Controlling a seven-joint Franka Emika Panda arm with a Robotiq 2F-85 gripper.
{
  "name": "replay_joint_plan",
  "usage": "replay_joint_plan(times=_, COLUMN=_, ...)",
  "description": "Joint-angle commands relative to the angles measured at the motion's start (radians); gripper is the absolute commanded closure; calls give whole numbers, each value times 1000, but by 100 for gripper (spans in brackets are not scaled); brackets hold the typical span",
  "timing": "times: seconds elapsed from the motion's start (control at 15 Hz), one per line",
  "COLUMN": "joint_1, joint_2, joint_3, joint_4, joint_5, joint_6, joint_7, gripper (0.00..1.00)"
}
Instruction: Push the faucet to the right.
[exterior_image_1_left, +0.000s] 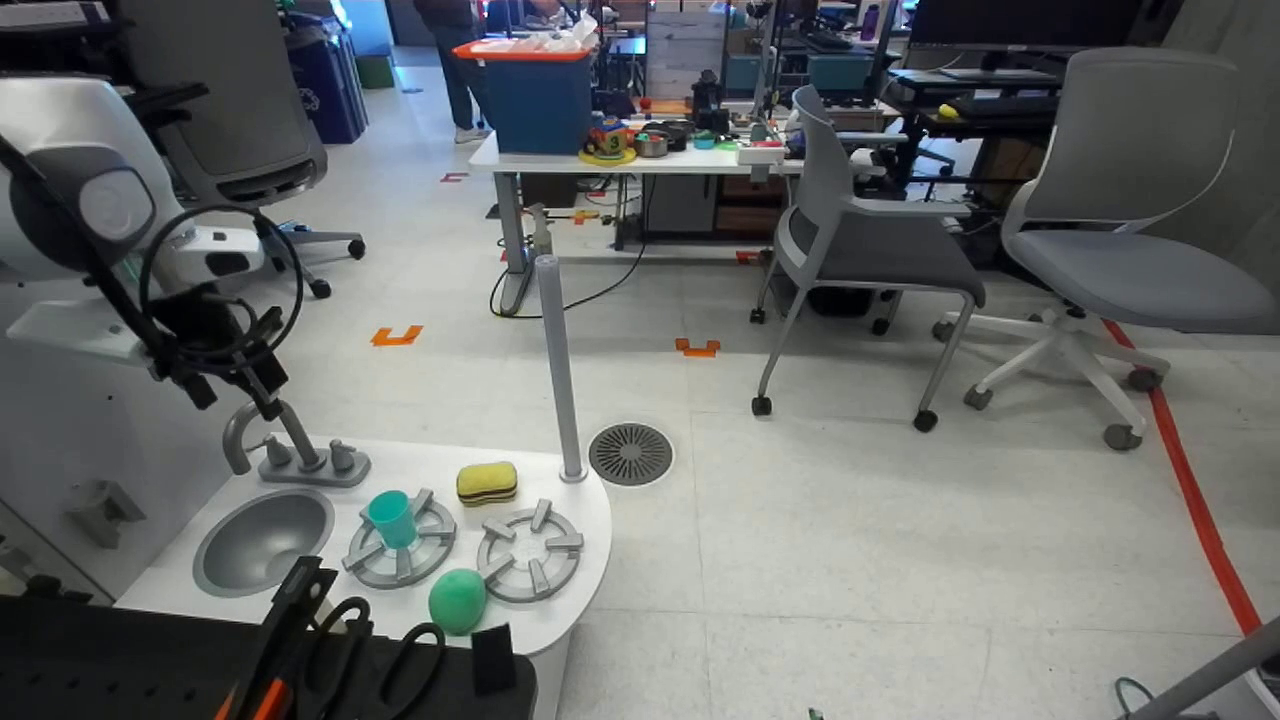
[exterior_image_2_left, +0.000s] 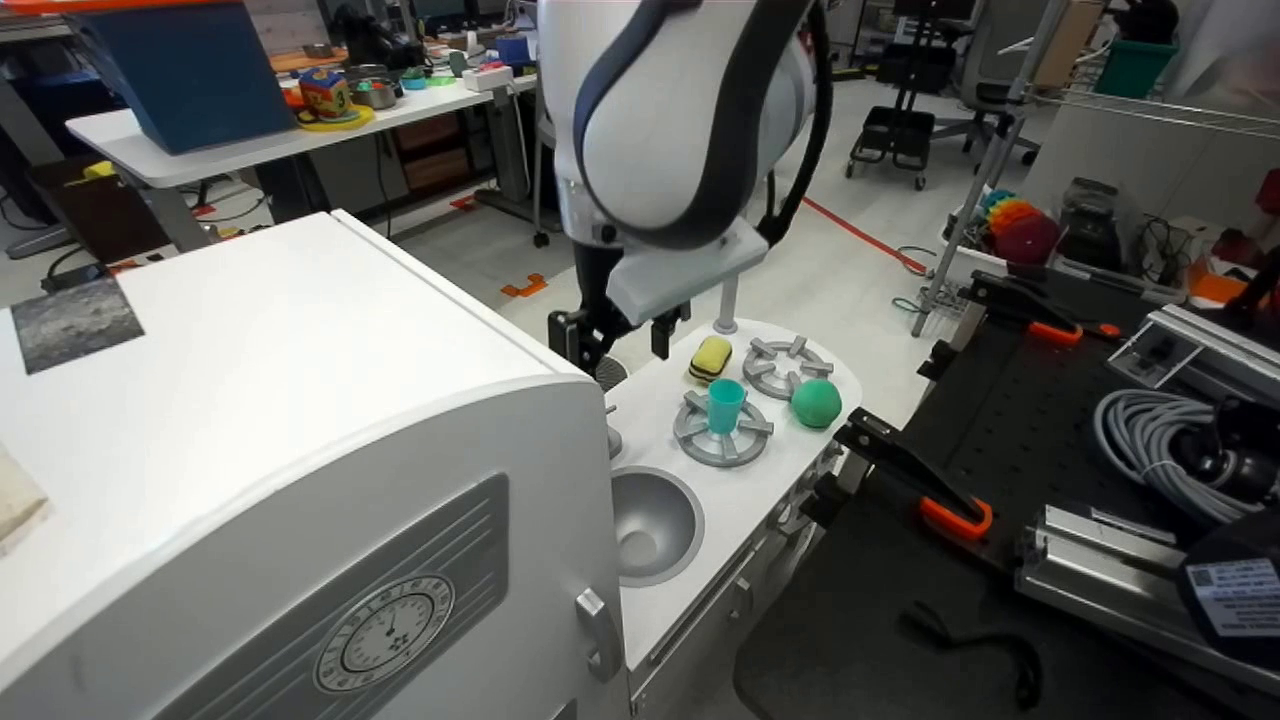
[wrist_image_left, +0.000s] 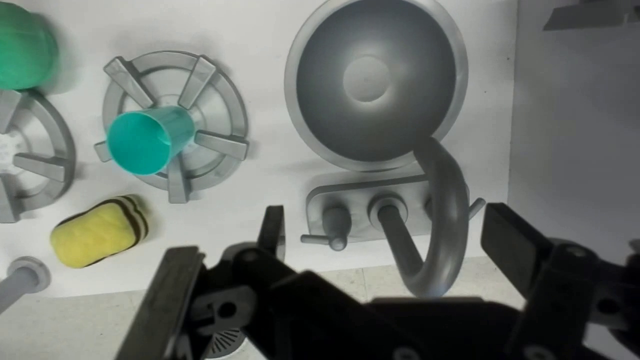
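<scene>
White, smooth panels are seen on the toy kitchen unit (exterior_image_2_left: 250, 340), set at eight o'clock in an exterior view, its side edged in a broad curve. At twelve o'clock there, the robot arm (exterior_image_2_left: 650, 130) is clad in rounded white shells with a dark, curving band. Clock positions on the flat white countertop (wrist_image_left: 270, 100) are given as in the wrist view, from the faucet (wrist_image_left: 449, 225). At twelve, a round, silver-grey basin (wrist_image_left: 367, 120) is sunk. Just beside it the faucet is stood upright on an oblong grey plate, its smooth, hook-shaped spout seen across the basin's rim at the basin's five o'clock. Grey and spoked, a burner ring (wrist_image_left: 220, 142) is found at ten, and a second burner ring (wrist_image_left: 42, 165) at nine. At ten, farther out, a rounded green object (wrist_image_left: 22, 50) is seen; at nine, a pillow-shaped yellow sponge (wrist_image_left: 95, 232) with a dark-striped edge; and on the nearer ring a tapered teal cup (wrist_image_left: 175, 127) is stood upright. Black, blocky fingers (wrist_image_left: 515, 247) of the gripper (wrist_image_left: 385, 222) are spread wide, one on either side of the spout, with a gap seen beside each; whether the spout's bend is touched by the gripper's black body cannot be told.
</scene>
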Motion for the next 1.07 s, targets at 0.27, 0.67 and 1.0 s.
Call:
replay_joint_plan(times=0.27, joint_1=114, joint_2=197, joint_3=-72, joint_4=161, joint_5=-5, joint_6=60, joint_7=-61, gripper=0)
replay_joint_plan(times=0.67, joint_1=119, joint_2=247, joint_3=-81, joint_4=214, joint_5=13, joint_6=61, joint_7=-81, gripper=0)
replay_joint_plan(times=1.0, joint_1=79, joint_2=240, joint_3=-105, joint_4=224, joint_5=47, joint_6=28, joint_7=-65, gripper=0)
